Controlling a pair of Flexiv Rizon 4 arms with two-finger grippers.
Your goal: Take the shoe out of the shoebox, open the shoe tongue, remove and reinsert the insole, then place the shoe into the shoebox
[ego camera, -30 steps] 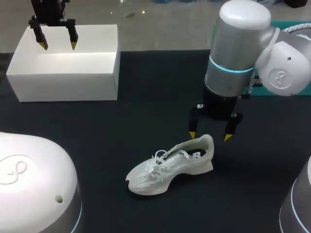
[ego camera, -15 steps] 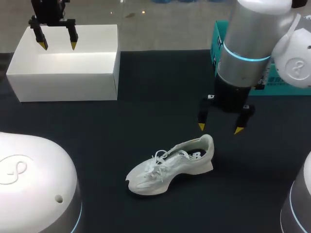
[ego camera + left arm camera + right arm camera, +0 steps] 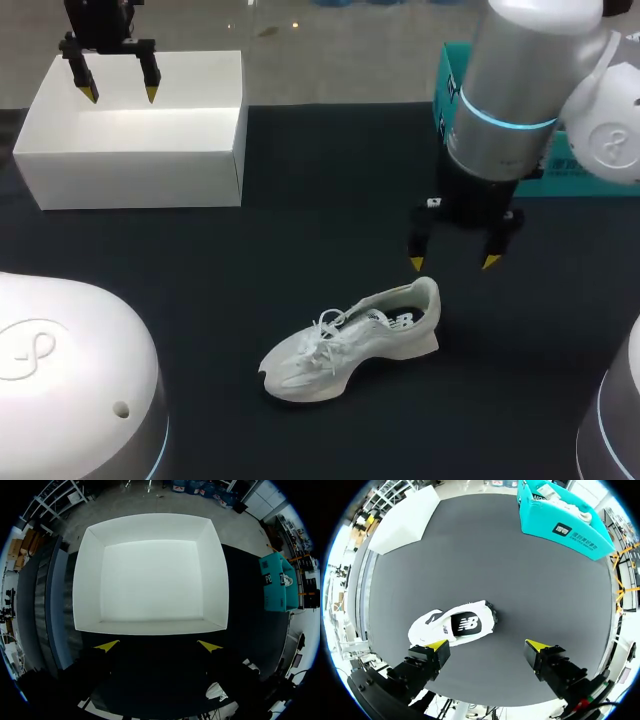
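The white shoebox (image 3: pixel 140 165) shows only its bare floor, with the left gripper (image 3: pixel 120 96) wide open above it. The teal box (image 3: pixel 555 527) holds white stuff I cannot make out. The shoe (image 3: pixel 350 340) sits out on the table (image 3: pixel 300 200), the right gripper (image 3: pixel 453 262) open just by its heel.

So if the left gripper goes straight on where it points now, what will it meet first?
Probably the bare floor of the open white box; the left gripper hangs above it, jaws open. Depth is unclear.
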